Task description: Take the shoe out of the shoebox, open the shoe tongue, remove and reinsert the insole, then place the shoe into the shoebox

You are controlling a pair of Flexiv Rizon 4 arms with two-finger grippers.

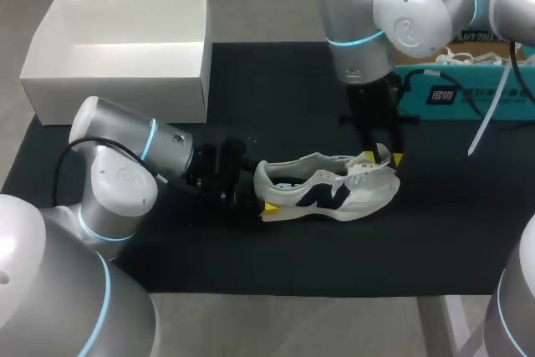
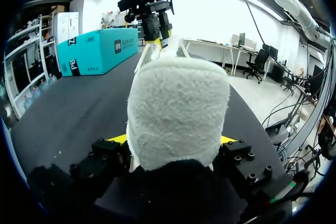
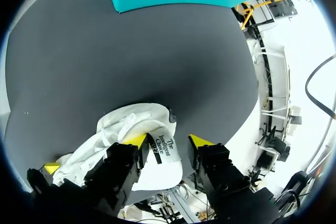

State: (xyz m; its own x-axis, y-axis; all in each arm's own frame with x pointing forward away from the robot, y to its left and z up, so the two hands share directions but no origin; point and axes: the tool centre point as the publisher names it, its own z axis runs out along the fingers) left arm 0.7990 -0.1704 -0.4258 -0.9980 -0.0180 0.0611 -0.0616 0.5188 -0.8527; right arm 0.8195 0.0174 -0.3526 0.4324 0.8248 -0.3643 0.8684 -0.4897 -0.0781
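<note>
Closest of all is the pale, fuzzy heel (image 2: 178,108) of the shoe (image 1: 326,194), which fills the left wrist view. The left gripper (image 2: 173,141) has its jaws clamped on that heel, one yellow tip pressed to each side. The left arm (image 1: 117,181) comes in low across the black worktop (image 1: 276,89) to reach it. The shoe is white with a dark mark on its side. It stands on its sole out on the worktop, heel toward the left arm and toe pointing away toward the right. It is out of the shoebox (image 1: 117,81) and well apart from it. The shoebox is white, has no lid on it, and sits at the far left corner. The right arm (image 1: 401,14) hangs down over the toe end. There the right gripper (image 3: 168,141) has its jaws spread, with the tongue (image 3: 160,163) pulled up and forward between them. The tongue's printed label shows, and the tongue leans against one finger, while a sliver of dark worktop shows between it and the other, so the jaws are not gripping it. A teal box (image 1: 468,94) lies on the worktop beyond the right arm, with a cable trailing beside it.
</note>
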